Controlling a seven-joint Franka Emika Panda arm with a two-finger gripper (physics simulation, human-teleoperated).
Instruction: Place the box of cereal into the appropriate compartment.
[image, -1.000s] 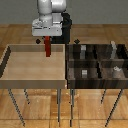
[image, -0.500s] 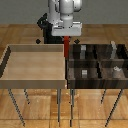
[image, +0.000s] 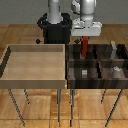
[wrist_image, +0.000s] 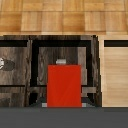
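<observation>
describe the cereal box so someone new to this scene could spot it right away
Find the dark four-part bin on the exterior view's right, beside the light tan tray. Above its far section nearest the tray hangs the gripper, holding the cereal box. It is the only red thing, small and narrow.

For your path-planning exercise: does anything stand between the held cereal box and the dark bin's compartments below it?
A small grey shape does. The gripper holds the box of cereal over the dark bin, with that shape beneath it; the other small grey shape lies in another section.

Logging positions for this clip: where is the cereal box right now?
In the exterior view, the cereal box hangs from the pincer above the dark bin's far compartments, nearest the tan tray.
</observation>
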